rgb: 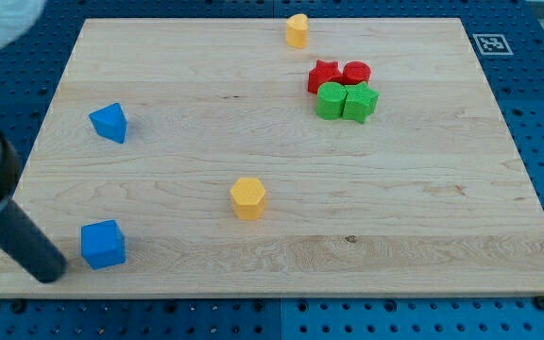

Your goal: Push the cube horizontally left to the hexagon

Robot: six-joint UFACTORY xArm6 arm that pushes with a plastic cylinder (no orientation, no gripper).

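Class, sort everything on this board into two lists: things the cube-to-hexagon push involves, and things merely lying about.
Involved: blue cube; yellow hexagon; my tip, left of the cube.

Lying about: blue triangular block; yellow block; red star; red cylinder; green cylinder; green star.

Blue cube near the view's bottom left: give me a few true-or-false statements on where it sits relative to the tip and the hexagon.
1. My tip is on the view's left of the blue cube. True.
2. The cube touches the yellow hexagon. False: bare board lies between them.
3. The hexagon lies toward the view's right of the cube. True.
4. The blue triangular block sits below the cube. False: it is nearer the view's top.
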